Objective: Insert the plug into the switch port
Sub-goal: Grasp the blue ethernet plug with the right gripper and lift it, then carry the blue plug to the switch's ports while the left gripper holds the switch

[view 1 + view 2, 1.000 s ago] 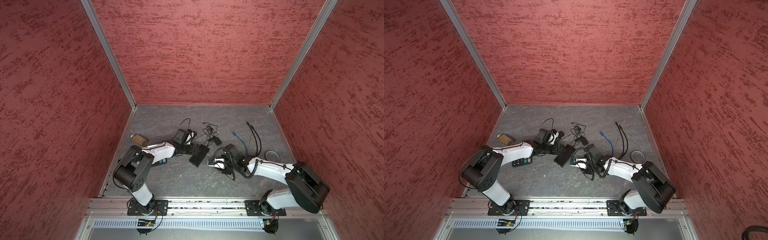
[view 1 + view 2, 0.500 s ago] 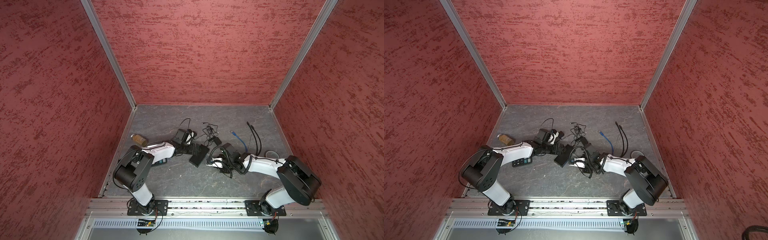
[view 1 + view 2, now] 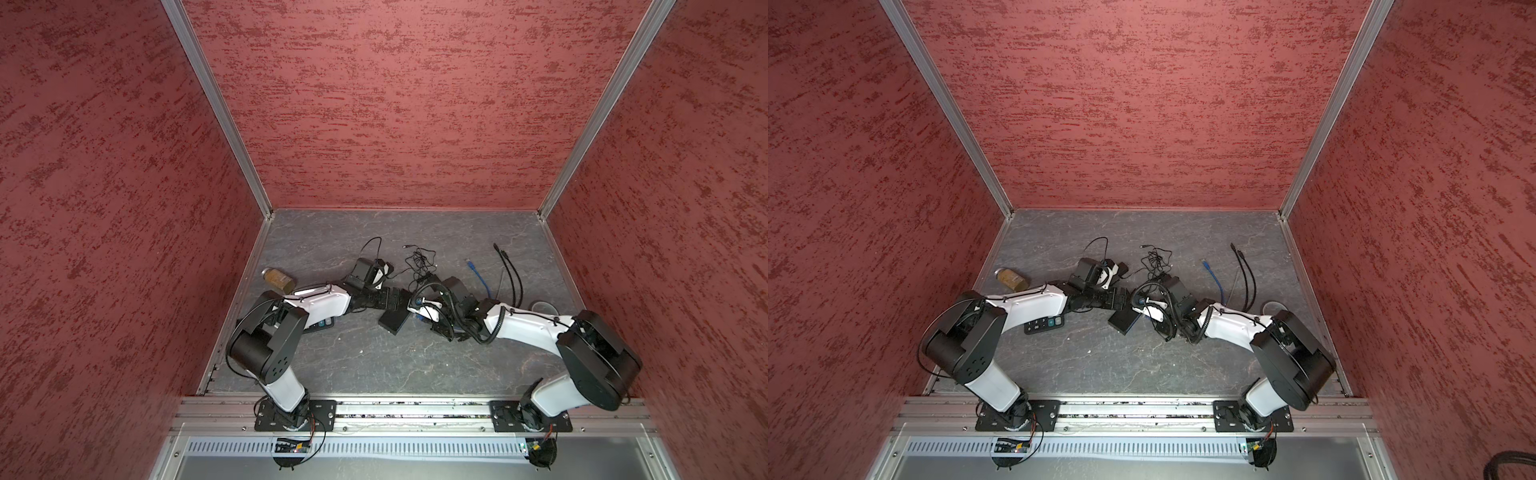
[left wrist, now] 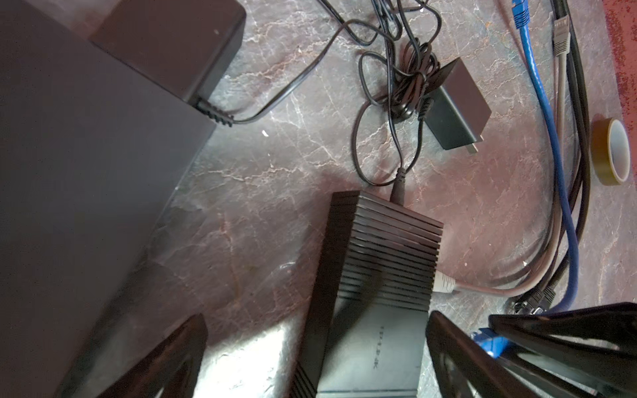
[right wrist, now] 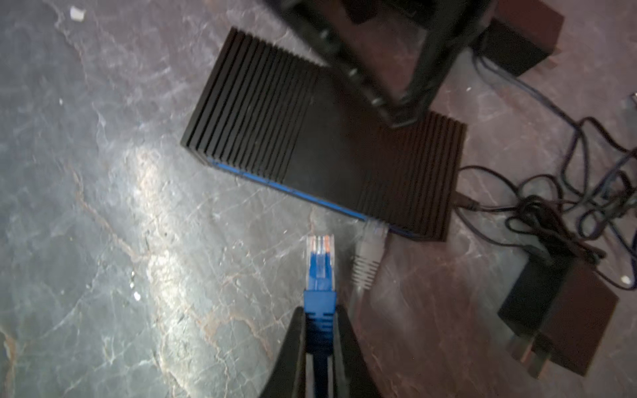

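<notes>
The switch (image 5: 324, 138) is a black ribbed box lying flat on the grey floor; it shows in both top views (image 3: 392, 320) (image 3: 1124, 321). My left gripper (image 4: 313, 358) is open, one finger (image 4: 172, 361) on each side of the switch (image 4: 375, 293). My right gripper (image 5: 320, 320) is shut on the boot of the blue plug (image 5: 320, 265). The plug's clear tip points at the switch's blue-edged port face, a short gap away. A grey plug (image 5: 368, 255) sits in a port beside it. In a top view the right gripper (image 3: 413, 308) is just right of the switch.
A black power adapter (image 4: 455, 110) with tangled thin cable lies beyond the switch. Blue, grey and black cables (image 4: 565, 206) run along the right. A tape roll (image 4: 612, 151), a remote (image 3: 1044, 324), a brown jar (image 3: 280, 279) and a black box (image 4: 172, 44) lie around.
My right gripper has closed further on the blue plug and carried it forward, closer to the switch. The left arm has stayed where it was.
</notes>
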Controlling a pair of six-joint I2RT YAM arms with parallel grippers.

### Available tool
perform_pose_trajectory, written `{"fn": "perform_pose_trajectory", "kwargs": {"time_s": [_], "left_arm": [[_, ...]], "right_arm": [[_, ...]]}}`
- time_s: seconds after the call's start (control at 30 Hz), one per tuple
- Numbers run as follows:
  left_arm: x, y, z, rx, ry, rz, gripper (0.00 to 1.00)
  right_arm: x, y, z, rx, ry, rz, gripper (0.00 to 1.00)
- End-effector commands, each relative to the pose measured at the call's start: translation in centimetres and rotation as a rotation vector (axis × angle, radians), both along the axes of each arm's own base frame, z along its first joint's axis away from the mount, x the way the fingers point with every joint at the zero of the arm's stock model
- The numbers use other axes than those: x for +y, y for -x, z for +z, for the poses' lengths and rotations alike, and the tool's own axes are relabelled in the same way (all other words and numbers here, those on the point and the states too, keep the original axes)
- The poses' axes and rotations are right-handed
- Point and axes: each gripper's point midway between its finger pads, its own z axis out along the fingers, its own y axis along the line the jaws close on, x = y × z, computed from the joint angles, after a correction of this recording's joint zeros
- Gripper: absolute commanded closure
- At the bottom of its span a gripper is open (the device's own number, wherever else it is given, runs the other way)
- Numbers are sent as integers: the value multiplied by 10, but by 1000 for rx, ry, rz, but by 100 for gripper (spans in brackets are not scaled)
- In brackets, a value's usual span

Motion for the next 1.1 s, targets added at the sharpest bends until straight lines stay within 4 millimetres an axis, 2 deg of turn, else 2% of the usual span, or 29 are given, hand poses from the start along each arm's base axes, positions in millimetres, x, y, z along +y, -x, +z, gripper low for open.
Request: {"fn": "perform_pose_trajectory", "kwargs": {"time_s": [0.0,0.33,0.53,0.63,0.9,1.07], "left_arm": [[1,2,-5,7,-11,0,0],[-3,8,-8,17,-24,-22,0],[-11,13,-11,23,-22,-36,0],[-14,13,-14,29,-20,-38,0],[-14,15,-19,40,-13,-30,0],[-12,15,-18,35,-11,-26,0]], "right_arm": [[13,-11,24,7,-96,-95,100],[16,-7,13,36,-59,-176,100],[5,-4,-9,55,54,-206,100],[6,-4,-14,58,77,-210,100],[16,-11,-10,39,62,-224,100],[36,-17,2,25,-50,-230,100]]}}
